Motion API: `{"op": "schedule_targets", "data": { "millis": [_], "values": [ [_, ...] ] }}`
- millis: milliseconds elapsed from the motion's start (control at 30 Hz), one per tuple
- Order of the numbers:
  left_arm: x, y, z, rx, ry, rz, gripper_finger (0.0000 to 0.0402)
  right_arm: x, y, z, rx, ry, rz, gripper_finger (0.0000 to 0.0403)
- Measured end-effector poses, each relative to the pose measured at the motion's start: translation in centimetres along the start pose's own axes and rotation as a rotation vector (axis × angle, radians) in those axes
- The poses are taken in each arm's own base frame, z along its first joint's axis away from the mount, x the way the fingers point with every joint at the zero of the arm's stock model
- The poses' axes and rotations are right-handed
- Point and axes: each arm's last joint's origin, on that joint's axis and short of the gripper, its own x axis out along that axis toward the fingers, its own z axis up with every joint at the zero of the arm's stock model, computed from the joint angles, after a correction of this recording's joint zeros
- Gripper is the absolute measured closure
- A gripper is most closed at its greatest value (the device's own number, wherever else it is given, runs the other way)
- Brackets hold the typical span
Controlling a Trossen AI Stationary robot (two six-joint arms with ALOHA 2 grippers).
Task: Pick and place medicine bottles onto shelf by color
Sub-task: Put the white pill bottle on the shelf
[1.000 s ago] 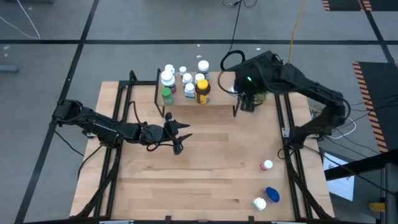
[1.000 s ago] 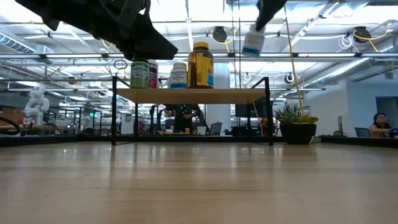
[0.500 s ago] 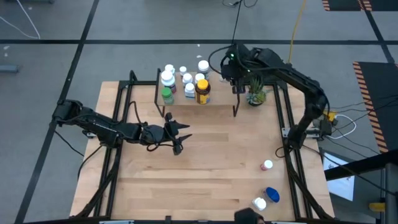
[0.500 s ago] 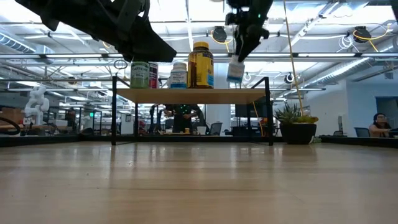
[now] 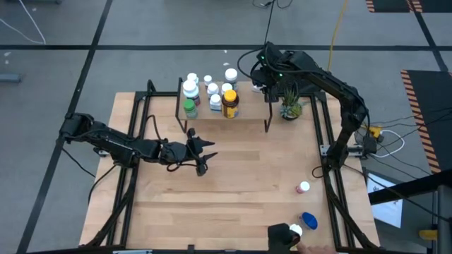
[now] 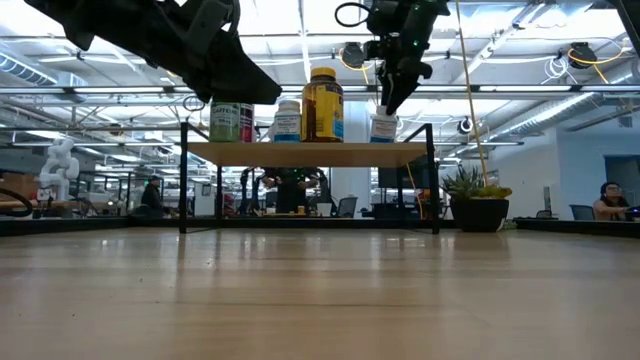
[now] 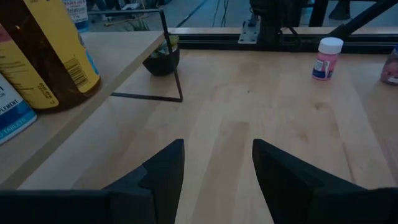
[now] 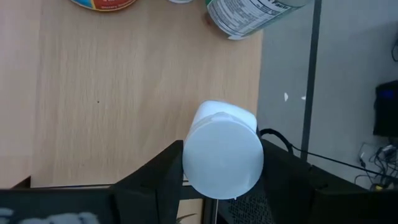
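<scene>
Right claw (image 6: 385,105) pinches a white-capped medicine bottle (image 8: 222,152) over the light-wood shelf (image 6: 310,152); its label shows only low. Left claw (image 7: 214,165) spread.

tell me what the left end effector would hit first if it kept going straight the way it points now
Probably nothing close: ahead of the left end effector lies bare table. The pink-labelled bottle sits off to one side, the shelf to the other. Depth is unclear.

Swung left from above the potted plant to the light-wood shelf's (image 6: 310,152) right end: right gripper (image 6: 386,103), lowering small white-capped bottle (image 6: 383,127) onto the board.
</scene>
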Motion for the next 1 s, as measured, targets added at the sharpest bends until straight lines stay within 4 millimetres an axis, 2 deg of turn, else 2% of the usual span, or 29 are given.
{"op": "schedule_targets", "data": {
  "millis": [567, 867, 1000],
  "values": [
    [0.0, 0.0, 0.0, -0.002, 0.001, 0.005, 0.021, 0.0, 0.2, -0.2, 0.011, 0.02, 0.02, 0.0215],
    [0.1, 0.3, 0.1, -0.006, -0.009, 0.016, 0.021, 0.0, -1.3, -1.7, 0.031, 0.035, -0.009, 0.0214],
    [0.3, 0.7, 0.3, -0.001, -0.023, 0.027, 0.021, -0.3, -2.4, -2.7, 0.108, 0.022, -0.018, 0.0214]
  ]
}}
